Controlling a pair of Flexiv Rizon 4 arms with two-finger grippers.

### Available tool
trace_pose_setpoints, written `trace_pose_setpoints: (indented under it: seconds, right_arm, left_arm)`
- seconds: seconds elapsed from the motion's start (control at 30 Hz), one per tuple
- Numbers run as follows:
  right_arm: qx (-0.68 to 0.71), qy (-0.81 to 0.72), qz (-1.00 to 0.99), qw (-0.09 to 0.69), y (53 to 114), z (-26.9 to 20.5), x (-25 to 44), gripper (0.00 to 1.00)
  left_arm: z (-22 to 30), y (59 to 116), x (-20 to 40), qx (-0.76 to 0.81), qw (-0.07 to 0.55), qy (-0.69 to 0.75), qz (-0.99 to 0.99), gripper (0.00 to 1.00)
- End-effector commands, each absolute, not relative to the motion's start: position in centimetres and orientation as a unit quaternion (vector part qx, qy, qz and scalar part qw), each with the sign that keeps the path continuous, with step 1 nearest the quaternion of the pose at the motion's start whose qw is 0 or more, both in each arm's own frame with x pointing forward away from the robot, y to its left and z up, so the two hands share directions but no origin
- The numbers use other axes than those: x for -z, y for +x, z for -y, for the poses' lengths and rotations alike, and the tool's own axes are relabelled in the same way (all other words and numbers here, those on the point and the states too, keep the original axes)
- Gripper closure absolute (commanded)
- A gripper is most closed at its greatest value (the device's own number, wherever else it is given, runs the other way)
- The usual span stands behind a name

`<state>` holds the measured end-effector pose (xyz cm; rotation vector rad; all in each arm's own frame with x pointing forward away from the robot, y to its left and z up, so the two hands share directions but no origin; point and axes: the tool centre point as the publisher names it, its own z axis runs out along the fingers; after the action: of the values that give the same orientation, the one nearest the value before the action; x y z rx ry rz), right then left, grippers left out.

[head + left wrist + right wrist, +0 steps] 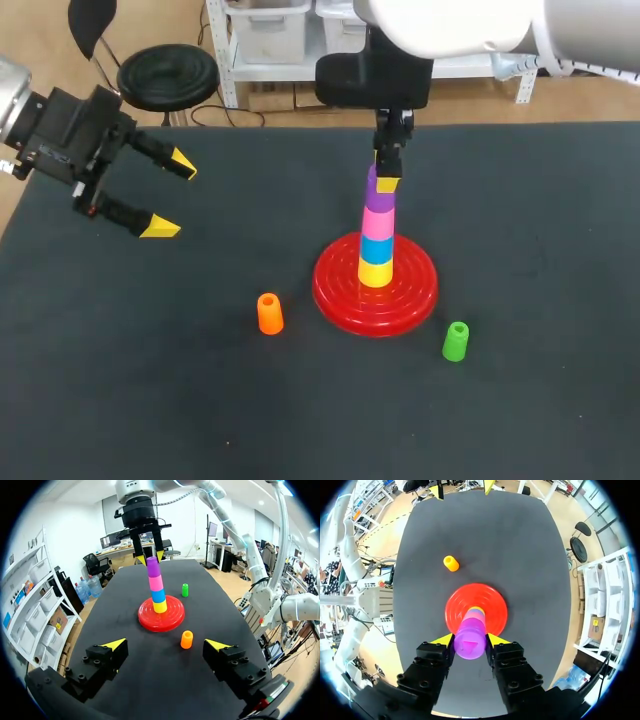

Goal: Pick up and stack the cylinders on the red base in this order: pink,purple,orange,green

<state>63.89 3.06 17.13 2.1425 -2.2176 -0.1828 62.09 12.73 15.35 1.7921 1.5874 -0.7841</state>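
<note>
A round red plastic base (335, 295) with ringed ridges lies flat a little right of the table's middle. On its centre rises an upright stack of small cylinders: a yellow plastic cylinder (376, 272) at the bottom, then a blue plastic cylinder (377, 247), a pink plastic cylinder (378, 221) and a purple plastic cylinder (376, 200) on top. The purple one is pinched from both sides by the right gripper (470, 641). An orange plastic cylinder (270, 313) stands upright just left of the base. A green plastic cylinder (455, 341) stands upright near the base's near-right rim, apart from it.
</note>
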Motion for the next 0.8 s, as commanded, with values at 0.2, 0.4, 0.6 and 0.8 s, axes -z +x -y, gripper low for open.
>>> trace_pose_setpoints:
  seconds: [0.2,0.4,0.6,0.8]
  right_arm:
    - [0.048,0.692,0.720,0.011,63.4,-3.0,-17.0,0.00]
    - [0.035,0.693,0.720,-0.002,63.3,-3.3,-17.7,0.00]
    - [0.027,0.706,0.707,-0.008,63.3,-4.6,-18.4,0.00]
    - [0.022,0.725,0.688,-0.019,63.1,-6.4,-18.7,0.00]
  left_arm:
    - [-12.8,62.0,-15.3,0.295,0.309,0.677,-0.599,0.00]
    - [-12.8,62.0,-15.3,0.295,0.309,0.677,-0.599,0.00]
    - [-12.8,62.0,-15.3,0.295,0.309,0.677,-0.599,0.00]
    - [-12.8,62.0,-15.3,0.295,0.309,0.677,-0.599,0.00]
